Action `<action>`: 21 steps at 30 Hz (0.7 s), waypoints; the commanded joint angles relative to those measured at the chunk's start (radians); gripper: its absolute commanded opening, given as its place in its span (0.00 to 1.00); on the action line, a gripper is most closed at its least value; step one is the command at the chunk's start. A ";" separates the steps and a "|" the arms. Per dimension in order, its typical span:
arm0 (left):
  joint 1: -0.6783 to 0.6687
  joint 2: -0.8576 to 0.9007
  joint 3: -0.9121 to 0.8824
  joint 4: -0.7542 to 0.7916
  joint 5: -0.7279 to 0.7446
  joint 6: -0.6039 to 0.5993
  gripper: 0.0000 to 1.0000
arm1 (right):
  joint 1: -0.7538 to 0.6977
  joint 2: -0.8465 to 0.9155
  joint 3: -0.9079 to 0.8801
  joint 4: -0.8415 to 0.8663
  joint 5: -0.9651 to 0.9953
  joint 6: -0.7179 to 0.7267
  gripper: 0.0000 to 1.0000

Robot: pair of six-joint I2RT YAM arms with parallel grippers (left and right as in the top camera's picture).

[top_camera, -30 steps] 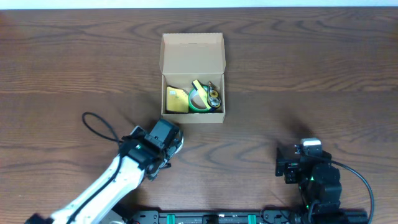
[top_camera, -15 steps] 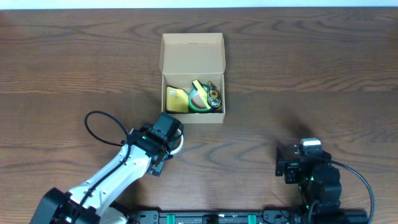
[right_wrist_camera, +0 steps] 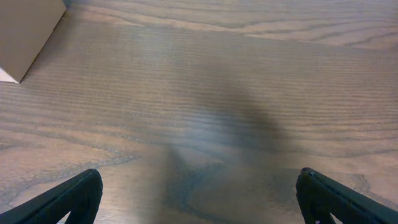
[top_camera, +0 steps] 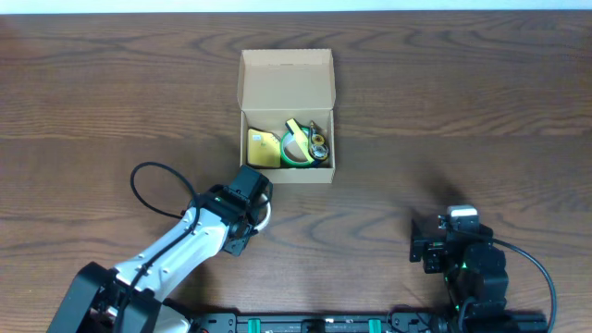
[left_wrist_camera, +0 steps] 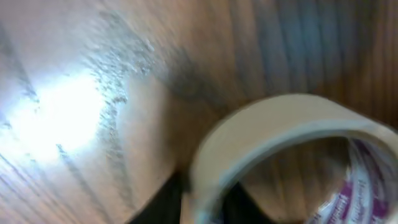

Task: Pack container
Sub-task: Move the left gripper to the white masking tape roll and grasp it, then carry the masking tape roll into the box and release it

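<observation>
As we look down from overhead, desk [top_camera: 462,111]: dark brown wood grain fills the whole view and carries everything we name.
Left arm [top_camera: 176,254]: white with black joints. We see it reach from the near left corner of the desk toward the middle, with a black cable [top_camera: 148,180] looping beside it.
Container [top_camera: 286,79]: a plain tan cardboard box, sitting a little left of the middle and closer to the far edge than the near one. Its flap lid is thrown open toward the far edge.
Right arm [top_camera: 462,264]: black, folded low at the near edge, right of the middle and well apart from the container.
Right end effector [right_wrist_camera: 199,180]: fingers spread wide with only bare desk between them. In its own wrist view we catch a corner of the container at the far left.
Left end effector [top_camera: 252,199]: just on the near side of the container's near left corner, pinching the wall of a tape roll.
Tape roll [left_wrist_camera: 280,130]: a pale ring with purple print on its inner face, blurred in the left wrist view.
Contents: in the container's near half we make out a yellow flat packet [top_camera: 262,148], a green and yellow ring [top_camera: 296,153] beside it, and a small dark piece [top_camera: 319,143] that we cannot identify.
</observation>
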 commanded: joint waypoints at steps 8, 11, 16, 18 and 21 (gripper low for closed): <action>0.005 -0.211 0.021 -0.103 -0.136 -0.005 0.05 | -0.002 -0.006 -0.002 -0.001 -0.004 -0.016 0.99; 0.004 -0.362 0.021 -0.217 -0.152 -0.004 0.06 | -0.002 -0.006 -0.002 -0.001 -0.004 -0.016 0.99; 0.005 -0.525 0.064 -0.263 -0.240 0.068 0.06 | -0.002 -0.006 -0.002 -0.001 -0.004 -0.016 0.99; 0.005 -0.482 0.159 -0.264 -0.293 0.202 0.06 | -0.002 -0.006 -0.002 -0.001 -0.004 -0.016 0.99; 0.031 -0.360 0.317 -0.264 -0.318 0.428 0.06 | -0.002 -0.006 -0.002 -0.001 -0.004 -0.016 0.99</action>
